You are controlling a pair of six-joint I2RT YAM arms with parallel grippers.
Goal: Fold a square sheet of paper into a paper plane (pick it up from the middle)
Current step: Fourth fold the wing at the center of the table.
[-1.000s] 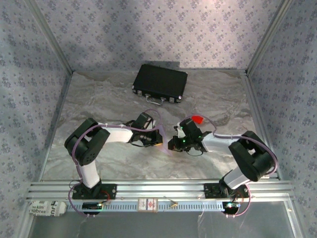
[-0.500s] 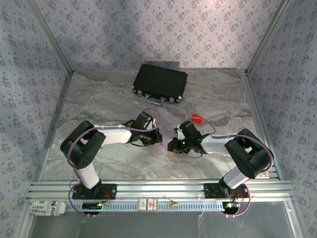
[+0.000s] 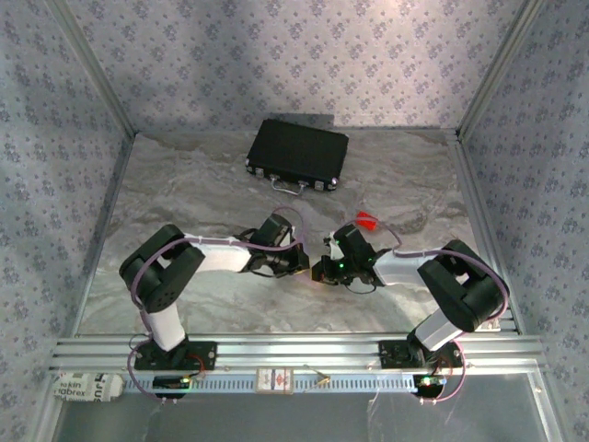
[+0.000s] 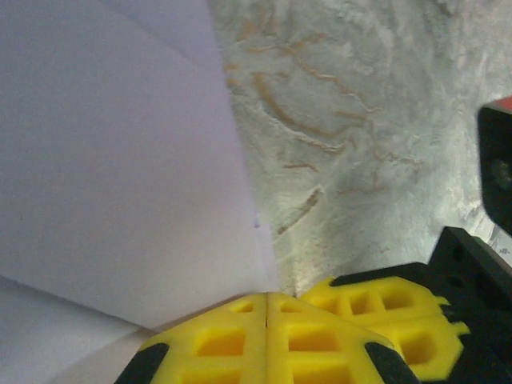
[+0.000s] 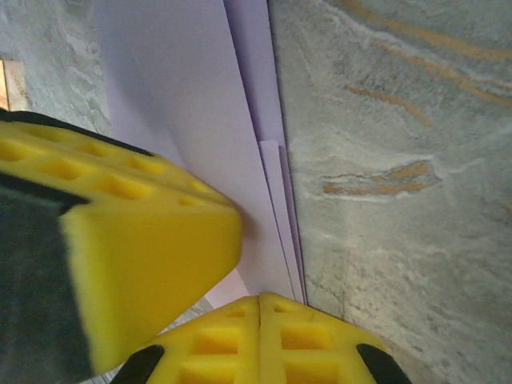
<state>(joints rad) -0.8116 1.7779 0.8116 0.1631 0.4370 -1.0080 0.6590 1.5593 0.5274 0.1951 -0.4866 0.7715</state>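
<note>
Since 1 second ago my left arm has swung inward, so the left gripper point(image 4: 266, 299) meets the right gripper point(image 5: 258, 302) at the middle of the table point(image 3: 202, 193). Both jaws are pressed fully together; whether either nips the lilac paper point(image 5: 184, 104) I cannot tell. It lies flat beneath them, folded into several layers, not yet a finished dart. Its long edges run straight away from the right gripper; the nose end is hidden.
</note>
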